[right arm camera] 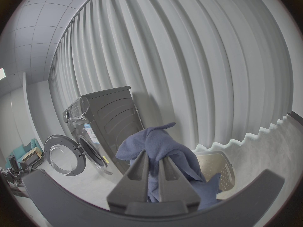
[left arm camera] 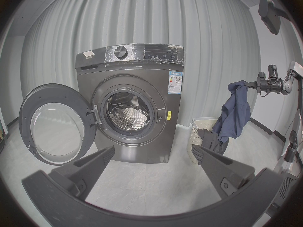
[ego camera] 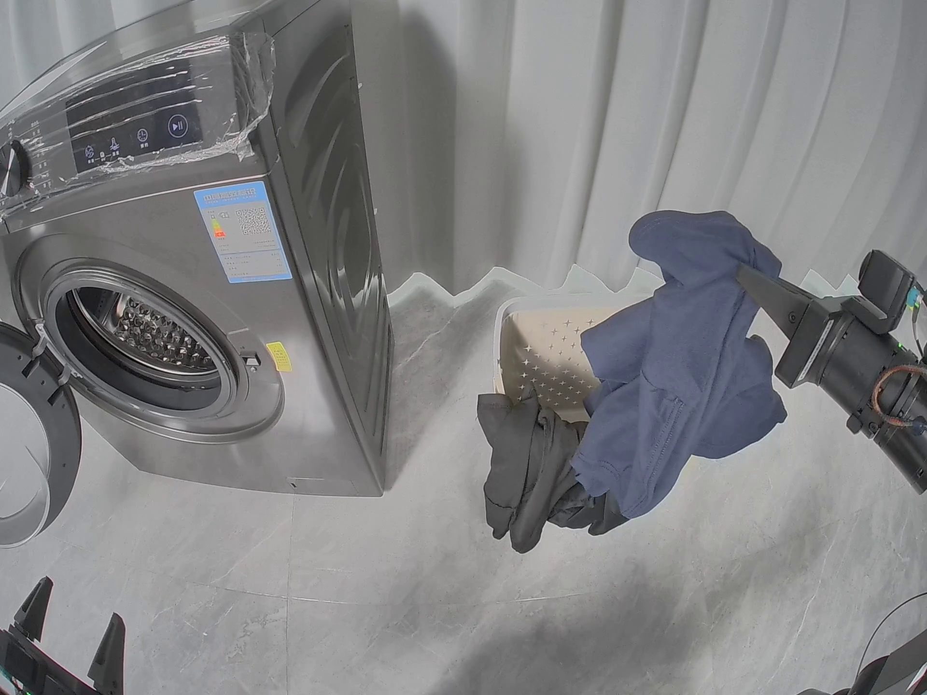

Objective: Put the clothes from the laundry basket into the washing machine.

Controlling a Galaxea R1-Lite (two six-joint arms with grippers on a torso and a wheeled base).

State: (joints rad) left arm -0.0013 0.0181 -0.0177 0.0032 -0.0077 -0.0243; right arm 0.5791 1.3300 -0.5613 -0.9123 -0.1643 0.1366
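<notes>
A blue garment (ego camera: 681, 359) hangs in the air above the cream laundry basket (ego camera: 541, 349), pinched near its top by my right gripper (ego camera: 745, 277), which is shut on it; the fingertips (right arm camera: 143, 161) clamp the blue cloth (right arm camera: 157, 145) in the right wrist view. A dark grey garment (ego camera: 531, 470) droops over the basket's front rim. The grey washing machine (ego camera: 319, 243) stands to the left with its round door (ego camera: 24, 456) swung wide and the drum (ego camera: 154, 335) exposed. My left gripper (ego camera: 68, 625) sits low at the near left, open and holding nothing (left arm camera: 151, 153).
White curtains (ego camera: 628, 89) hang behind the basket and machine. Bare grey tiled floor (ego camera: 386, 581) spreads between the machine and the basket. The open door (left arm camera: 58, 123) juts out on the machine's left side.
</notes>
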